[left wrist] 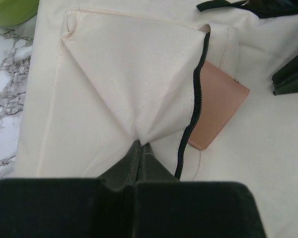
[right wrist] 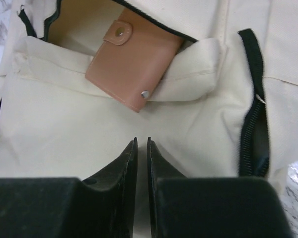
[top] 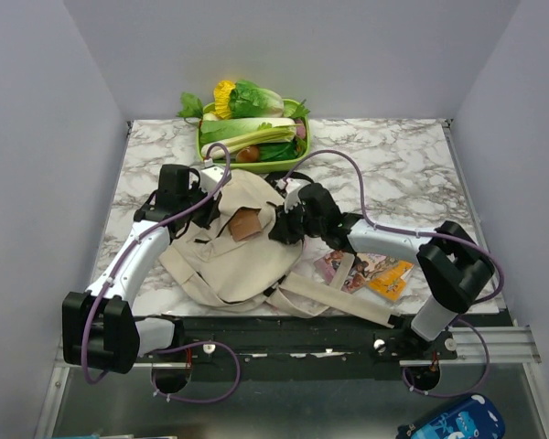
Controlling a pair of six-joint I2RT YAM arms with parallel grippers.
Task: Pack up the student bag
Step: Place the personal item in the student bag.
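Two grippers are tending the bag (top: 224,274), which is lying slumped just before the tray (top: 201,144) and looking soft and light: the left gripper (left wrist: 140,145) is pinching a pocket fold, likely the best hold, the right gripper (right wrist: 141,141) hovering slightly parted, empty.

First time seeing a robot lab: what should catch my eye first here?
A soft cream canvas backpack lies on the white marble table, the left gripper pinching its pocket fabric. A tan leather snap wallet pokes from the open zip pocket. Behind, a lime-green tray brims with vegetables.
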